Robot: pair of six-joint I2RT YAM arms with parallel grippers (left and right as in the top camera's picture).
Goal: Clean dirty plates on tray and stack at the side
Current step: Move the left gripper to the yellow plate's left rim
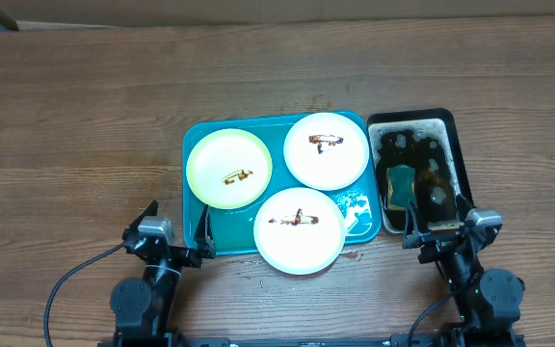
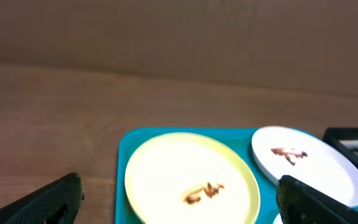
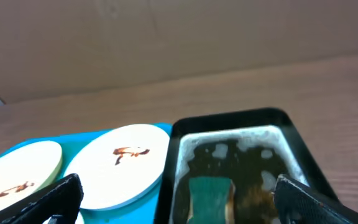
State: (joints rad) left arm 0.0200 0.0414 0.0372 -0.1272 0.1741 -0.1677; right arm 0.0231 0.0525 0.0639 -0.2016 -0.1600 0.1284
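Note:
Three plates lie on the teal tray (image 1: 193, 207), each with a brown-orange smear. The pale yellow-green plate (image 1: 229, 169) (image 2: 191, 174) is at the left, one white plate (image 1: 326, 149) (image 3: 120, 165) at the back right, and another white plate (image 1: 299, 229) overhangs the tray's front edge. My left gripper (image 1: 178, 231) (image 2: 179, 199) hovers open at the tray's front left corner, facing the yellow-green plate. Open too, my right gripper (image 1: 439, 229) (image 3: 178, 196) sits at the near end of the basin and holds nothing.
A black-rimmed basin (image 1: 458, 145) (image 3: 229, 118) of foamy brown water stands right of the tray, with a green sponge (image 1: 400, 185) (image 3: 211, 196) in it. White foam spots the tray's front right corner (image 1: 357, 206). Bare wooden table surrounds the tray.

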